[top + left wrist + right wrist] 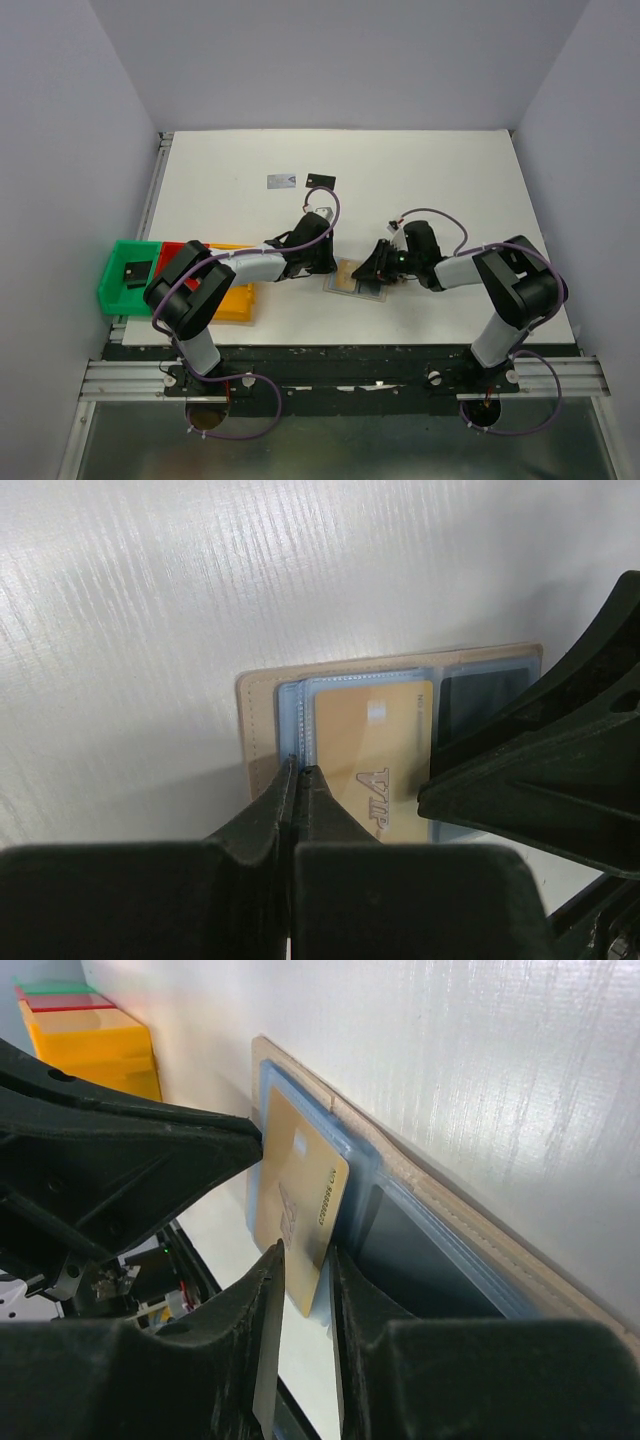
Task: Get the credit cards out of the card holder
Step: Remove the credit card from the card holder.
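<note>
The card holder [347, 279] lies open between my two grippers, tan border and light-blue panels up [262, 720]. My left gripper [322, 263] is shut, its tips [298, 770] pinching the left blue panel's edge. An orange-gold card [368, 742] sticks partly out of that panel and tilts up [300, 1185]. My right gripper [373, 270] straddles that card's corner [308, 1260] with its jaws narrowly apart and a gap on one side. A black card [480, 692] sits in the other panel [420, 1250]. A silvery-white card [282, 181] and a black card [321, 179] lie on the table farther back.
Green [120, 285], red [176, 249] and yellow [238, 303] bins stand at the table's left near edge; the green one holds a small black item [135, 271]. The yellow bin also shows in the right wrist view [100, 1050]. Grey walls enclose the table.
</note>
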`<action>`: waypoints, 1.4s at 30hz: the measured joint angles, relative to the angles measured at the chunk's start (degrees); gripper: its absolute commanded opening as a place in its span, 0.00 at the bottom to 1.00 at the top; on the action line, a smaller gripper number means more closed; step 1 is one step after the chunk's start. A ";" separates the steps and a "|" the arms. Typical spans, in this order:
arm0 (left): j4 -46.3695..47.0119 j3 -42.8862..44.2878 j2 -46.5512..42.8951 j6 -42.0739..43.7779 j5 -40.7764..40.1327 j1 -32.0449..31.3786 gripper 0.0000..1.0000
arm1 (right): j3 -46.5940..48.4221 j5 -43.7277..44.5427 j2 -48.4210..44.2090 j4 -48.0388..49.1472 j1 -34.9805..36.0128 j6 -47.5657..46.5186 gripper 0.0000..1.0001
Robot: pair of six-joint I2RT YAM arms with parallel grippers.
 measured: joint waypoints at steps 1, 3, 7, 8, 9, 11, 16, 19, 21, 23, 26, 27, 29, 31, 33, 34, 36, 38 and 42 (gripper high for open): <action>0.00 0.00 0.00 -0.02 0.00 0.00 0.00 | -0.28 0.00 0.02 0.61 0.00 0.26 0.31; 0.02 0.00 0.00 -0.04 0.00 0.00 0.00 | -0.79 0.00 0.00 1.75 0.00 0.90 0.31; 0.07 -0.04 0.00 -0.15 0.00 0.00 0.00 | -2.12 -0.04 0.02 4.87 0.00 2.51 0.35; 0.09 -0.07 0.00 -0.17 0.00 0.00 0.00 | -2.40 -0.13 0.04 5.64 0.00 2.84 0.35; 0.09 -0.07 0.00 -0.17 0.00 0.00 0.00 | -2.62 -0.17 0.07 6.40 0.00 3.23 0.34; 0.13 -0.09 0.00 -0.17 -0.04 0.00 0.00 | -2.93 -0.24 0.17 7.50 0.00 3.89 0.31; 0.22 -0.09 0.00 -0.17 -0.55 0.02 0.00 | -3.10 -0.48 0.68 9.03 0.00 5.11 0.17; 0.24 -0.09 0.00 -0.17 -0.81 0.02 0.00 | -3.28 -0.61 0.76 9.62 0.00 5.42 0.10; 0.24 -0.09 0.00 -0.20 -0.85 0.02 0.00 | -3.39 -0.63 0.76 9.81 -0.02 5.51 0.06; 0.24 -0.09 0.00 -0.20 -0.87 0.02 0.00 | -3.52 -0.63 0.74 9.84 -0.07 5.51 0.02; 0.26 -0.09 0.00 -0.22 -0.90 0.02 0.00 | -3.56 -0.61 0.15 9.57 -0.13 5.14 0.00; 0.35 -0.09 0.00 -0.31 -0.87 0.02 0.00 | -3.56 -0.59 -0.31 9.27 -0.13 4.85 0.00; 0.42 -0.09 0.00 -0.42 -0.87 0.00 0.00 | -3.56 -0.50 -1.51 8.13 -0.13 4.04 0.00; 0.44 -0.11 0.02 -0.50 -0.87 0.00 0.00 | -3.56 -0.33 -3.04 6.56 -0.13 3.10 0.00; 0.44 -0.11 0.02 -0.61 -0.87 -0.02 0.00 | -3.54 0.04 -4.57 4.61 -0.13 1.79 0.00; 0.44 -0.13 0.02 -0.66 -0.87 -0.04 0.00 | -3.50 0.37 -5.27 3.34 -0.13 1.09 0.00; 0.44 -0.15 0.02 -0.87 -0.90 -0.04 0.00 | -3.34 1.01 -6.47 1.03 -0.13 -0.28 0.00; 0.46 -0.22 0.02 -1.11 -0.94 -0.04 0.00 | -3.15 1.42 -7.28 -0.85 -0.22 -1.38 0.00; 0.50 -0.28 0.02 -1.55 -1.01 -0.04 0.00 | -2.78 2.25 -7.72 -3.37 -0.39 -2.54 0.00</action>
